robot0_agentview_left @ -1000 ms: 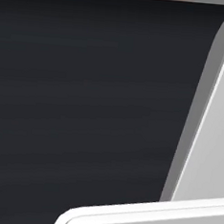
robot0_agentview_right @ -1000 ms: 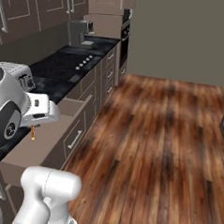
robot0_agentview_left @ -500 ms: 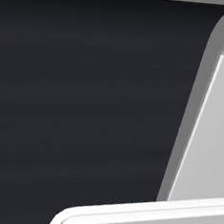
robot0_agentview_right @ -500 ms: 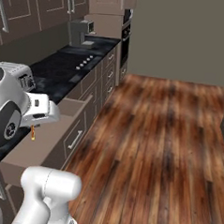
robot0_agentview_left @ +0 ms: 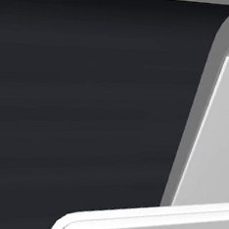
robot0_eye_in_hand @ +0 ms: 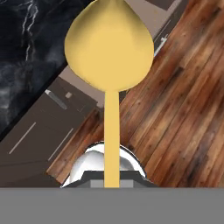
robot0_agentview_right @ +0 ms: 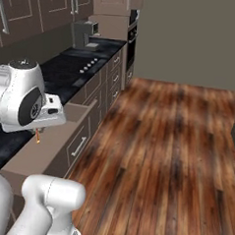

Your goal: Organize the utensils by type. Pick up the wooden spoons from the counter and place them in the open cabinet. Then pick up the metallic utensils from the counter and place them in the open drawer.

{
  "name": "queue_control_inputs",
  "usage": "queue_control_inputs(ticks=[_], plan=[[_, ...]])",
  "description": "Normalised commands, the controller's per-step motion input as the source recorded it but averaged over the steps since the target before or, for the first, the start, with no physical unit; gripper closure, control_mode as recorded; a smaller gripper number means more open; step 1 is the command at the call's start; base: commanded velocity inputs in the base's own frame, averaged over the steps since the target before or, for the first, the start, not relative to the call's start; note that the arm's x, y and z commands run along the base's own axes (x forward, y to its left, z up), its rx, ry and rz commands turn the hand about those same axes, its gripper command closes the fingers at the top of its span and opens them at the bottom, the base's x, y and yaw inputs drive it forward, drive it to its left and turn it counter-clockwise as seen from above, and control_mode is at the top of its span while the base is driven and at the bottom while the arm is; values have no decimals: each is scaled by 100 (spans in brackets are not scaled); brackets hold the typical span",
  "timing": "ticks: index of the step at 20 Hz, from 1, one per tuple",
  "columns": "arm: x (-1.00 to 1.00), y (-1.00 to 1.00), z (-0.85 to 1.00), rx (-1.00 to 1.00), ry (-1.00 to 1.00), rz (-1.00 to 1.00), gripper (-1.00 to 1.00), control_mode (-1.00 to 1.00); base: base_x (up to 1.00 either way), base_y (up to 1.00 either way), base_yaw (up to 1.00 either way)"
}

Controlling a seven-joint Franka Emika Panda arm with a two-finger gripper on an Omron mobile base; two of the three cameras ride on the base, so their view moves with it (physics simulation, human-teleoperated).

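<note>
- Step, judged: carry a metallic utensil [robot0_eye_in_hand: 109, 57] to the drawer [robot0_agentview_right: 64, 131]; lower it well inside, clear of the front panel, handle kept level, before release.
- Pincer [robot0_agentview_right: 38, 133]: closed on the utensil's thin handle, yellow head projecting ahead.
- Arm: hand hangs over the open drawer, beside the counter [robot0_agentview_right: 68, 69].

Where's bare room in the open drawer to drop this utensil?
The drawer shows a plain bare floor from its front panel back to the counter edge. The gripper, shut on the metallic utensil, hangs over its near end; nothing crowds it.
</note>
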Motion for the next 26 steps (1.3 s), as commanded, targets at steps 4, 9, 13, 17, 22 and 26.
queue_control_inputs(ticks=[4,9,13,17,22,26], plan=[[62,51,-37,0,21,4,100,-100,0,0,0],[37,51,-35,0,13,-3,100,-100,0,0,0],[23,39,-42,0,4,-14,100,-100,0,0,0],[28,20,-54,0,2,-16,100,-100,0,0,0],[38,13,-56,0,0,-16,100,-100,0,0,0],[45,29,-53,0,0,-18,100,-100,0,0,0]])
